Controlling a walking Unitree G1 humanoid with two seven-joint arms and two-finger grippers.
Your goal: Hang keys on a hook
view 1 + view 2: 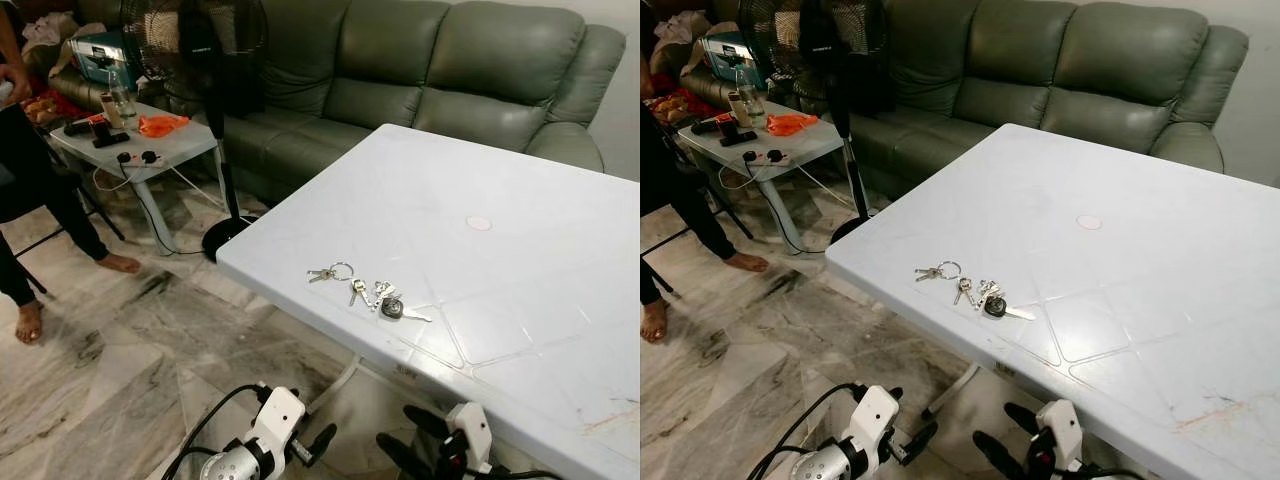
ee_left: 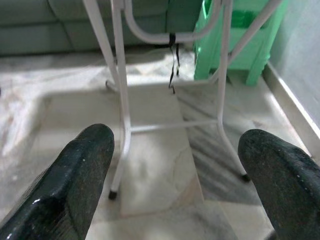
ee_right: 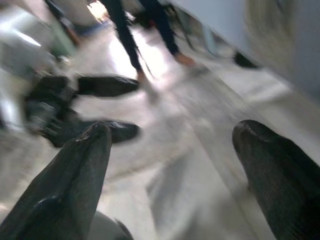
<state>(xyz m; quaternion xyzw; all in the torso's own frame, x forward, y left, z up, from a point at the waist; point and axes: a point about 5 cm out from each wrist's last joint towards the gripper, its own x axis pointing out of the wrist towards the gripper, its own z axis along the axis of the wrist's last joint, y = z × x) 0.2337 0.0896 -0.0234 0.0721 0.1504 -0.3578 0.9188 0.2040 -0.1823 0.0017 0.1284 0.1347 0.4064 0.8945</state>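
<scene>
A bunch of keys (image 1: 365,291) lies flat near the front left edge of the white plastic table (image 1: 500,200). It has a silver ring (image 1: 341,270) and a black fob (image 1: 391,308). Both grippers hang low in front of the table's edge, below the tabletop and over the marble floor. My left gripper (image 1: 312,446) is open, its fingers (image 2: 82,165) wide apart and pointing at the table's white legs (image 2: 120,100). My right gripper (image 1: 408,438) is also open, with nothing between its fingers (image 3: 75,165). The right wrist view is blurred.
A grey-green sofa (image 1: 430,70) stands behind the table. A black pedestal fan (image 1: 205,60) and a cluttered side table (image 1: 150,145) are at the left, with a barefoot person (image 1: 30,200) beside them. A green plastic stool (image 2: 240,40) sits under the table.
</scene>
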